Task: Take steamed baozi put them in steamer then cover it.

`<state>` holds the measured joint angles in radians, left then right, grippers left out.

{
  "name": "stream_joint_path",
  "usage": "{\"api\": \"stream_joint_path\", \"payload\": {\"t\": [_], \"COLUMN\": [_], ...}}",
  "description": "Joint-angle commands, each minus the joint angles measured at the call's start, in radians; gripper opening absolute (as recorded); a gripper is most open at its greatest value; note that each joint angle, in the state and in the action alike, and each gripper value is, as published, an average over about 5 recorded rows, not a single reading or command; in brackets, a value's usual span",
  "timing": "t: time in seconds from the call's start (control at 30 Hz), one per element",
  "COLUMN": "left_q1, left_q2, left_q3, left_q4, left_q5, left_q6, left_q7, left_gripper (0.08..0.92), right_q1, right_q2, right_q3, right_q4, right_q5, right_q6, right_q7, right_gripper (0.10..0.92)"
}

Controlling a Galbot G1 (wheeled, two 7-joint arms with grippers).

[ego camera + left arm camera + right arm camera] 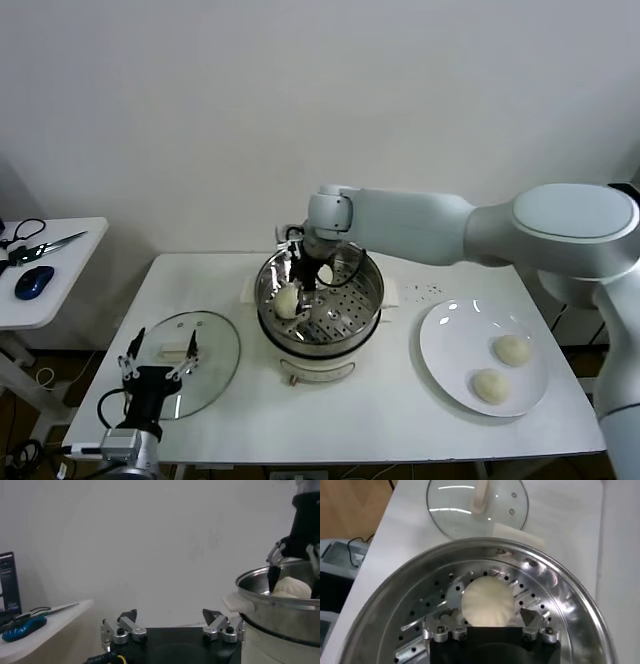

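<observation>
The white table carries the steamer at its middle, the cover lying flat to the robot's left of it, and a white plate to the right.

The right arm reaches across from the right, and the right gripper hangs inside the steel basket. In the right wrist view its fingers stand spread, one on each side of a bun that sits on the perforated floor; whether the tips touch the dough cannot be told.

The left gripper waits raised at the near left corner, over the near edge of the cover, its fingers spread wide and holding nothing.

Bun count: two buns in the basket, one partly hidden behind the right gripper and one on the robot's left side of the floor, smooth and cream-white with fine pleats on top. Two more buns lie apart on the plate.

A side table at far left holds scissors and a blue mouse.
</observation>
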<state>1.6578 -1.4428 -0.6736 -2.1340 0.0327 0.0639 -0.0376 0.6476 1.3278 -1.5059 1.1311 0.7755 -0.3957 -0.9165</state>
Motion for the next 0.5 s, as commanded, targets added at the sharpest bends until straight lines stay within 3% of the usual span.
{"api": "stream_joint_path", "payload": {"t": [0.03,0.3,0.5], "left_q1": [0.003,-0.001,-0.007], "left_q2": [0.0,-0.001,0.003], "left_q3": [0.003,0.003,-0.015], "left_q4": [-0.006,-0.001,0.008], "left_q5": [0.01,0.015,0.009], "left_q6": [0.001,0.006,0.012], "left_q7": [-0.001,-0.002,-0.003], "left_gripper": [0.823,0.823,0.823], "right_q1": [0.196,0.207,0.051], "right_q2": [-0.275,-0.615,-0.821], "right_q3": [-0.034,-0.057,0.016], "right_q4": [0.183,0.361,0.43], "right_q5": [-0.01,-0.201,-0.409], "right_q6": [0.053,0.097,0.117], "right_q7": [-0.131,-0.172,-0.184], "right_gripper": [0.823,0.823,0.823]}}
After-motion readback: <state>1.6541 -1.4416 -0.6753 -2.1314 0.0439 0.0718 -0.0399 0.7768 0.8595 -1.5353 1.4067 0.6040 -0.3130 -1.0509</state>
